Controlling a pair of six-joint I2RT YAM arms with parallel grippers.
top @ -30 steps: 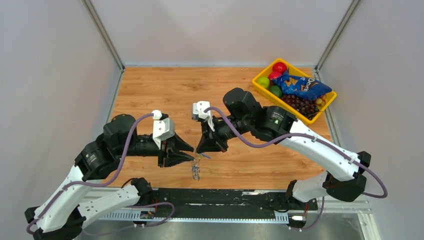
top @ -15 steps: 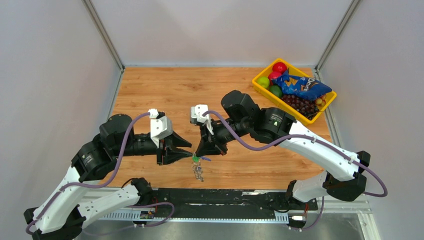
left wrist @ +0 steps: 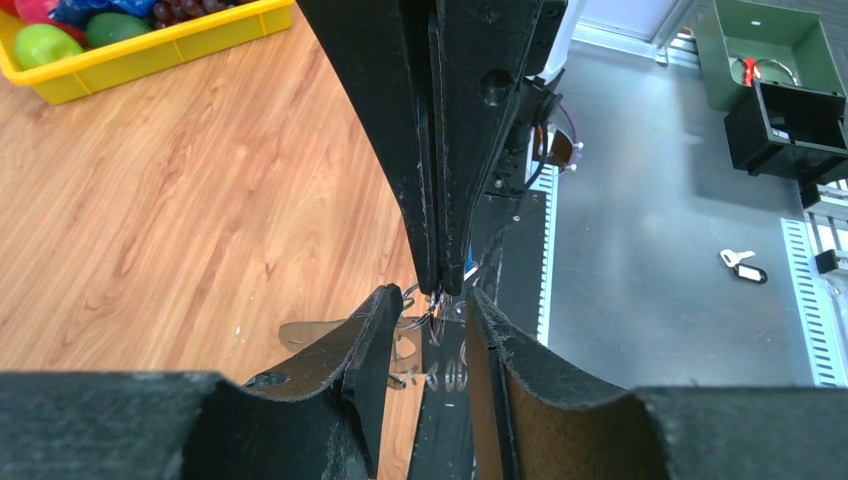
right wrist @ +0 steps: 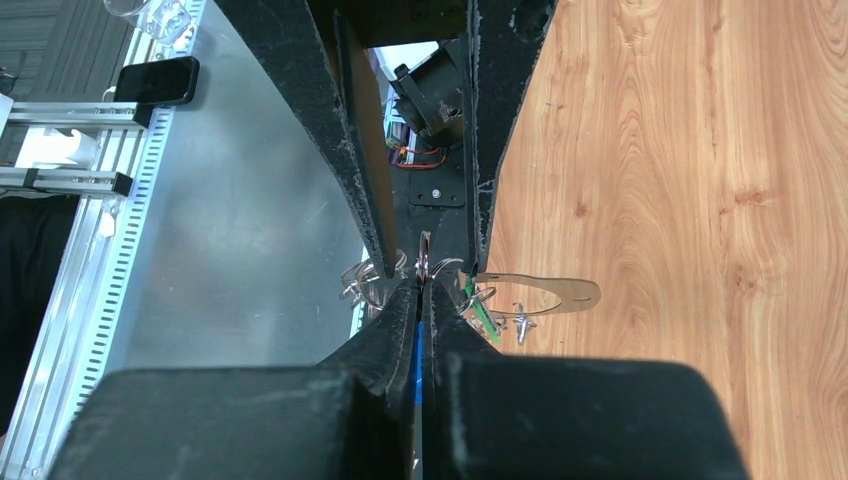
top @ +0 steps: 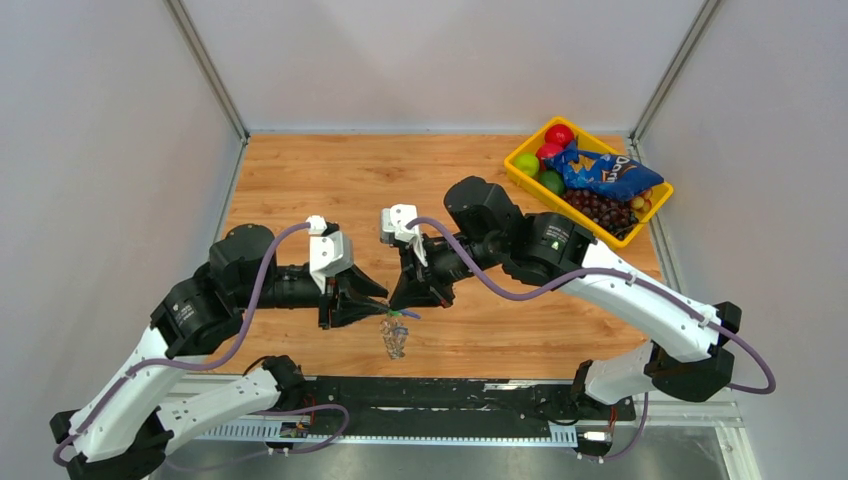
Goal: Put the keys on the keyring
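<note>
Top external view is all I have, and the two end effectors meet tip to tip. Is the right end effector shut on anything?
Observer: Right wrist view: the right end effector is shut, and a thin silver ring sticks out at its tips; pinched or not, I cannot tell.
Operator: And the left?
Observer: Left wrist view: the left end effector is open, its fingers on either side of the right one's tips.

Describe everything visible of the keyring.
The keyring is a thin silver wire ring, seen nearly edge-on, pinched at the tips of the shut right end effector and held above the wooden table. The left end effector has its fingers apart on either side of it. A green-capped key hangs from it.
</note>
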